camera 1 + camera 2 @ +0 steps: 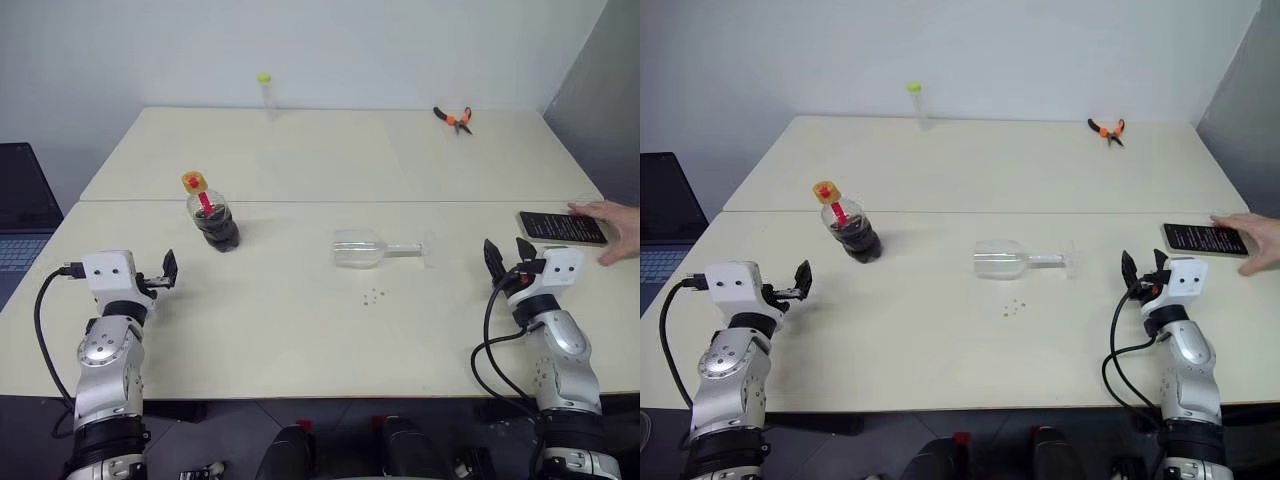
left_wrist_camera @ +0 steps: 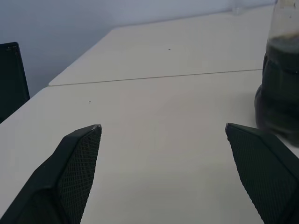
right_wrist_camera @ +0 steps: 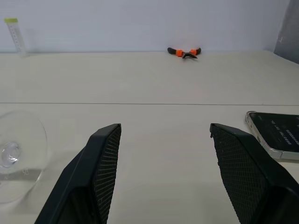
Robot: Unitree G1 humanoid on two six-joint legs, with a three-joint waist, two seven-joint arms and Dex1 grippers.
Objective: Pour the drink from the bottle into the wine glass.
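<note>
The bottle [image 1: 212, 215] stands upright on the left half of the table, with an orange-yellow cap, a red mark on its neck and the dark drink [image 1: 217, 229] in its lower body. The wine glass [image 1: 375, 247] lies on its side at mid-table, bowl toward the bottle, foot [image 3: 14, 154] toward my right arm. My left gripper [image 1: 168, 268] is open and empty, nearer the table's front-left than the bottle [image 2: 280, 88]. My right gripper [image 1: 505, 253] is open and empty, to the right of the glass.
A person's hand [image 1: 615, 228] rests by a black phone [image 1: 562, 227] at the right edge. Orange pliers [image 1: 453, 118] and a thin clear tube [image 1: 265, 92] lie at the far side. A laptop [image 1: 20, 210] sits off the left. Small crumbs [image 1: 374, 296] lie near the glass.
</note>
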